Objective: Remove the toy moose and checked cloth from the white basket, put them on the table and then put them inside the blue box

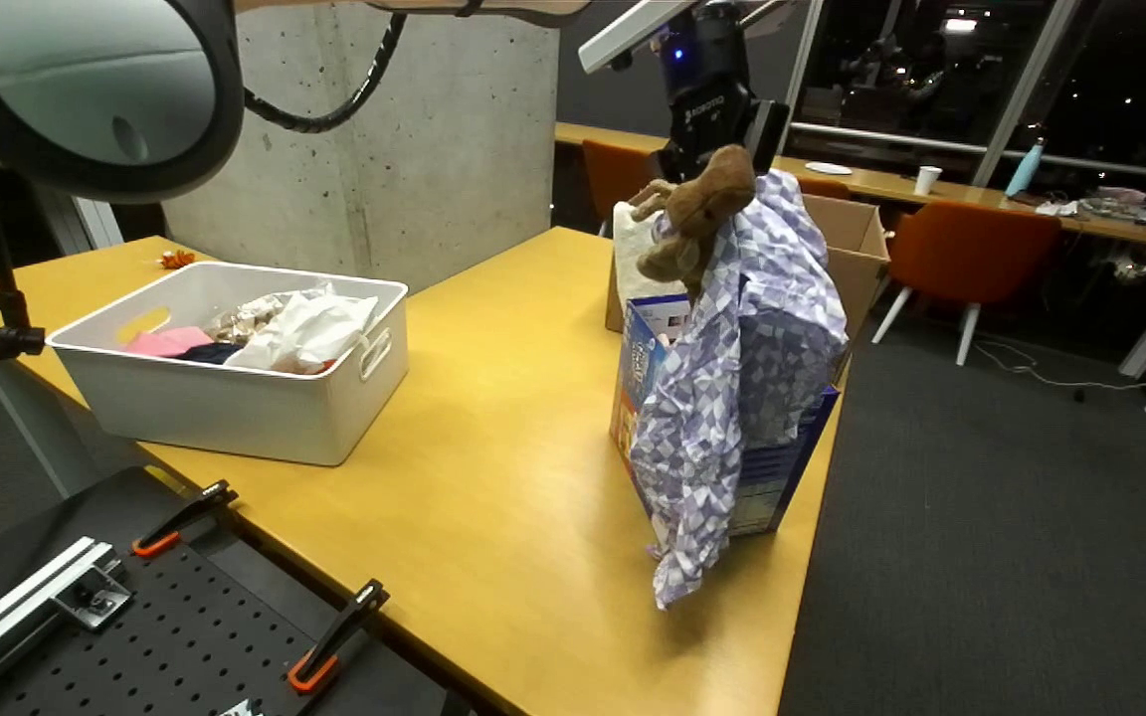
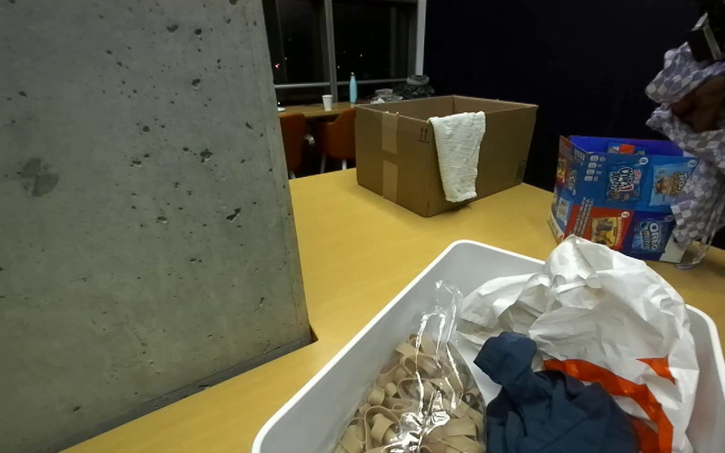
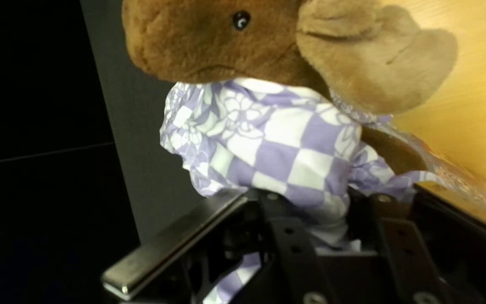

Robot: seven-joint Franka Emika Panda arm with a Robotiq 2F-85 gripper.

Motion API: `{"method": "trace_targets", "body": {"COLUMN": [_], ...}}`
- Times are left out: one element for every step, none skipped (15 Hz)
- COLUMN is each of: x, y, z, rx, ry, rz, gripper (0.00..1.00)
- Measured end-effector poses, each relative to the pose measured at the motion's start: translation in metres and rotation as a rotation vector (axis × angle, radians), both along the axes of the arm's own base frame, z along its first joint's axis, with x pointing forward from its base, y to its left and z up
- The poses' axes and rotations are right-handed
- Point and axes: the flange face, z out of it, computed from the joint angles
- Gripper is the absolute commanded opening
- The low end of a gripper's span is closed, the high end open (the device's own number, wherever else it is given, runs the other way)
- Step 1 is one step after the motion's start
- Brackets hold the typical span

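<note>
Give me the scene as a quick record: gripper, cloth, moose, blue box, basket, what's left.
gripper: closed on a bunched part of the checked cloth
checked cloth: hanging, hides part of the blue box in both exterior views; contact unclear
toy moose: held up with the checked cloth, head showing, body partly covered; direct grip unclear
blue box: upright on the table, top open
white basket: holds a white bag and dark blue fabric, among other items
left to do: release both into the blue box

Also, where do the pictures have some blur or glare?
Wrist view: the gripper blurred, a glint in the eye of the moose; in an exterior view, sharp highlights on the clear bag; in an exterior view, pale sheen on the table.
</note>
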Motion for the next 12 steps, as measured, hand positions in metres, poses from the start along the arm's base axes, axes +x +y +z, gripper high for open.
{"method": "trace_targets", "body": {"x": [0.005,0.011,0.015,0.019,0.023,0.026,0.029,0.032,0.034,0.036,0.038,0.040], "y": [0.007,0.014,0.021,0.028,0.034,0.041,0.047,0.053,0.058,0.063,0.067,0.070], "z": [0.002,0.003,0.004,0.005,0.005,0.004,0.004,0.003,0.002,-0.002,-0.007,-0.013], "rx": [-0.006,-0.009,-0.010,-0.009,-0.006,-0.004,-0.001,0.002,0.006,0.013,0.022,0.030], "ry": [-0.018,-0.031,-0.042,-0.049,-0.051,-0.050,-0.047,-0.045,-0.042,-0.035,-0.025,-0.015], "rz": [0.029,0.063,0.096,0.126,0.156,0.184,0.210,0.237,0.260,0.281,0.297,0.309], "gripper": [0.05,0.05,0.05,0.05,0.05,0.05,0.05,0.05,0.05,0.05,0.05,0.05]}}
